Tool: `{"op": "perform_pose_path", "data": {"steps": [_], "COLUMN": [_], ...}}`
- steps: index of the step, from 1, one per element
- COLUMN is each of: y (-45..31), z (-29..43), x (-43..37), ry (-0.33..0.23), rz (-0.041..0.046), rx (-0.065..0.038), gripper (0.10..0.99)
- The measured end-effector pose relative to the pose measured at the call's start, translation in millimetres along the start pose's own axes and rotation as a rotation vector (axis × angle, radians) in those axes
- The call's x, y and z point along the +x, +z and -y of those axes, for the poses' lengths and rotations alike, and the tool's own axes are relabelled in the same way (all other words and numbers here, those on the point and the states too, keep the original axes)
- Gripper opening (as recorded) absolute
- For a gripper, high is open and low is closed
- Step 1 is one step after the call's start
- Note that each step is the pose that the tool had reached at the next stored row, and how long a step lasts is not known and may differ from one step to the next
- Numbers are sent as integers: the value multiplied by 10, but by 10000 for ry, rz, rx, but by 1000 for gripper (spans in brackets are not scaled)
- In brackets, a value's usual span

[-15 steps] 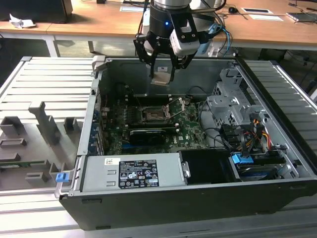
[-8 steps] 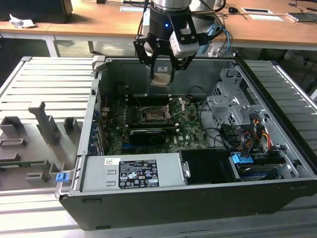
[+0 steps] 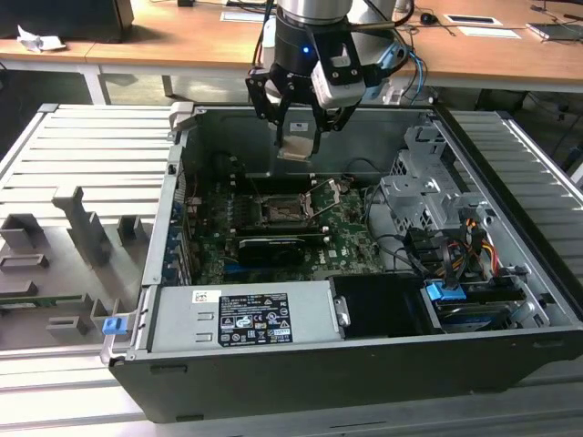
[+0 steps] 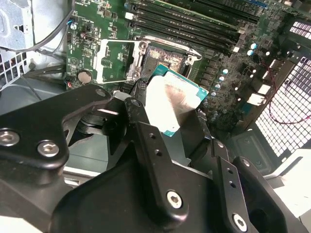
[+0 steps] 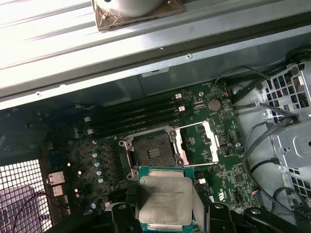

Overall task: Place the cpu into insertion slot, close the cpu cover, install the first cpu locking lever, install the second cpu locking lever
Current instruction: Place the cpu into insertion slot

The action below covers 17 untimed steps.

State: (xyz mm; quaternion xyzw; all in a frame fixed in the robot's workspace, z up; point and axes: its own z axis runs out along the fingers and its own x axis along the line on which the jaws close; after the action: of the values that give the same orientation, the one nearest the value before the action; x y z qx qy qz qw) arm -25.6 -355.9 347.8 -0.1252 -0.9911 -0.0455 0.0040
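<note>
The tool (image 3: 296, 138) clamps the cpu (image 5: 165, 200) above the insertion slot (image 5: 152, 152); lowering should keep it level, edges square to the rim.

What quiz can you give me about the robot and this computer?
1. True or false: the hand is gripping the cpu.
2. Pick one. The cpu cover is: A) flipped open beside the socket, B) shut over the socket, C) gripped by the hand.
3. Fill the gap: the insertion slot is ____ (empty or filled).

Key: 1 true; 2 A; 3 empty.
</note>
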Motion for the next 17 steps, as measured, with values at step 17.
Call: {"op": "perform_pose_path", "data": {"steps": [17], "y": [71], "z": [6], "x": [-2], "ry": [349], "rz": [31], "rx": [-7], "gripper": [525]}}
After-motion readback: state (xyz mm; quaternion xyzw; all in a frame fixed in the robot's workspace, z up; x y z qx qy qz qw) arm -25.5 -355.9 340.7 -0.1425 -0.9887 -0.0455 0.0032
